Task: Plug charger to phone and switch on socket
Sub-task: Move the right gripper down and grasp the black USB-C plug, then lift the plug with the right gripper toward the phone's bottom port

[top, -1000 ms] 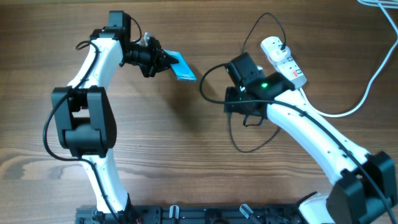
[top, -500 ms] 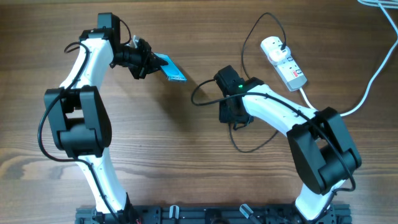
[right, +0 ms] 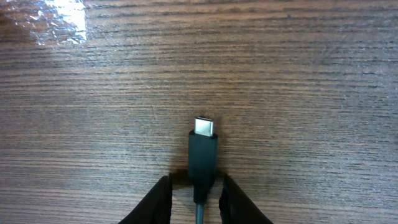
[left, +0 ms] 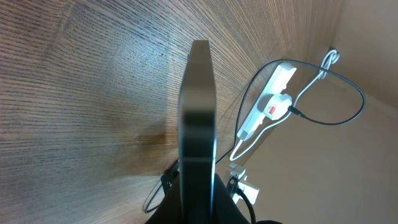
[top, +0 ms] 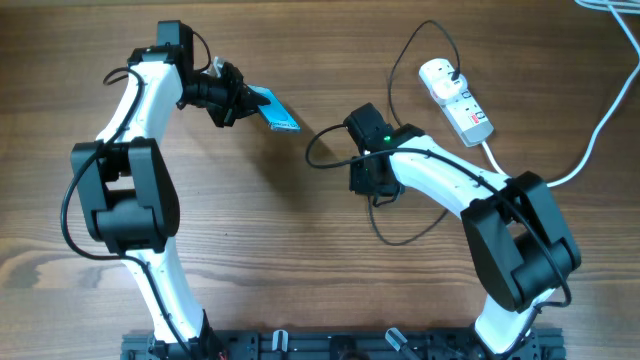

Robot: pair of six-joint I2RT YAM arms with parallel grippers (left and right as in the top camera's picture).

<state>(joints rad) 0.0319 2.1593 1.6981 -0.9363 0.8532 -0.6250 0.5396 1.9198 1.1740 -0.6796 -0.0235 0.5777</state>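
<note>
1. Left gripper (top: 238, 100) clamps the phone (top: 280, 110) edge-on, up at far left.
2. Right gripper (right: 194, 183) straddles the charger (right: 203, 146) tip on the table (right: 311, 93), jaws narrow, seemingly not pinching yet.
3. Plugging in and the socket (top: 455, 97) switch both remain.

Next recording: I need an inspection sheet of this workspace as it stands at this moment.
Surface: wooden table, bare grain.
Job's things: phone held tilted, edge-on to the left wrist camera; charger connector tip lying flat on the wood; socket at far right with a plug in it.
Clutter: nothing seen.
End effectors: left end effector shut on the phone; right end effector open, jaws straddling the charger tip, not clamped.
Cables: the charger's thin black lead loops from the socket and under the right arm; thick white cord runs off the right edge.
Surroundings: black mounting rail at the near edge.
</note>
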